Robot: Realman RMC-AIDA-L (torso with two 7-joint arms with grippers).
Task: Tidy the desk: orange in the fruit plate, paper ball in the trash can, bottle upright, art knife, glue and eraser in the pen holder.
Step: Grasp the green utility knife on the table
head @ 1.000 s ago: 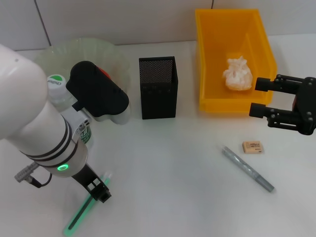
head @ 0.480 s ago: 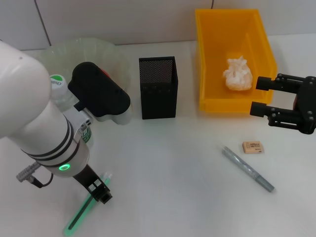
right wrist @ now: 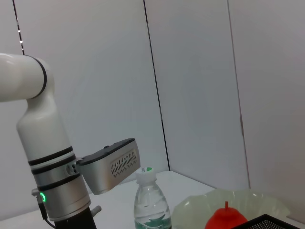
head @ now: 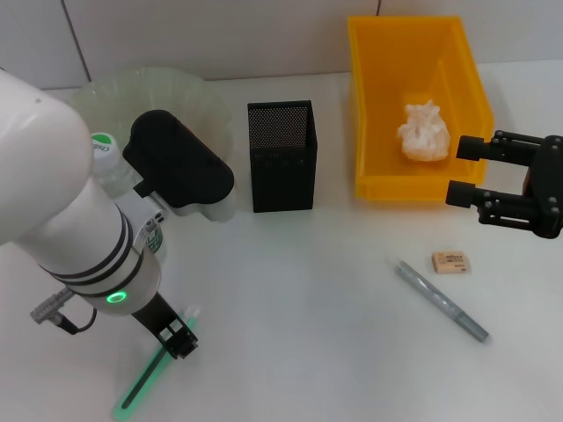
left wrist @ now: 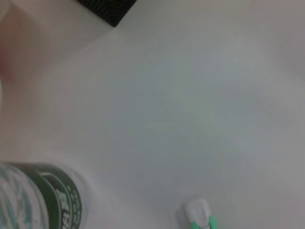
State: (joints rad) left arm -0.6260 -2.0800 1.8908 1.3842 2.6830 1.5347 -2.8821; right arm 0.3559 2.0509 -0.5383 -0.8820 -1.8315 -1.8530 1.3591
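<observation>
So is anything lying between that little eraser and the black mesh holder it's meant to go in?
Nothing visible: bare desk lies between the eraser and the pen holder. The grey pen lies beside the eraser, nearer the robot.

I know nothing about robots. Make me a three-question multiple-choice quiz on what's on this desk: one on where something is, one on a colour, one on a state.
1. Where is the paper ball?
A. beside the eraser
B. in the bin
C. in the pen holder

2. What colour is the bin?
A. yellow
B. blue
C. black

3. How is the bottle?
A. lying flat
B. upright
C. inside the plate

Answers:
1 B: the paper ball lies inside the bin.
2 A: its walls are yellow.
3 B: the bottle stands with its cap on top.
</observation>
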